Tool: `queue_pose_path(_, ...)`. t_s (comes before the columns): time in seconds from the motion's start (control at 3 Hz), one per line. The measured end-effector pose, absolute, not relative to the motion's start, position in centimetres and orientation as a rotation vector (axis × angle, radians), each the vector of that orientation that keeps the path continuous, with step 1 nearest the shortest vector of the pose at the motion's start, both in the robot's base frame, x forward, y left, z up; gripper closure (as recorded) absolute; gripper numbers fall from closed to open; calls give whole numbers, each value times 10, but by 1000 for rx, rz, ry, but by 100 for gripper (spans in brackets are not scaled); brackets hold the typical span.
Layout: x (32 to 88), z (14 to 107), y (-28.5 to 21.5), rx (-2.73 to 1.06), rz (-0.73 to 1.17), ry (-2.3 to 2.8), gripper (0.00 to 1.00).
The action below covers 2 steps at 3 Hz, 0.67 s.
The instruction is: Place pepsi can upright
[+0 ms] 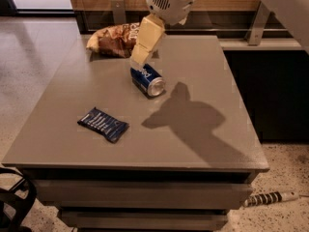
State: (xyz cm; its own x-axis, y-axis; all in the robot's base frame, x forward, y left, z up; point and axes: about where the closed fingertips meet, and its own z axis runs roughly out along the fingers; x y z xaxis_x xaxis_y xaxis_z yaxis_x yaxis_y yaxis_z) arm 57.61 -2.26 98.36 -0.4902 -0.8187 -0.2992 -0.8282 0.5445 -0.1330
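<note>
The pepsi can point(148, 80) lies on its side near the middle of the grey table point(212, 144), its silver end facing front right. My gripper point(138, 60) hangs from the white wrist at the top of the view. It points down and left, with its tip just above the can's far end. It holds nothing that I can see.
A brown-and-yellow chip bag point(115, 37) lies at the table's back left, just behind the gripper. A flat dark-blue snack wrapper point(103, 124) lies front left. A dark counter point(270, 81) stands to the right. A power strip point(270, 198) lies on the floor.
</note>
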Motion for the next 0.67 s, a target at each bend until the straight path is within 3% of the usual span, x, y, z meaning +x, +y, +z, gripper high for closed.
queue_pose_path(0.67, 599, 982, -14, -1327, 60, 2489, 0)
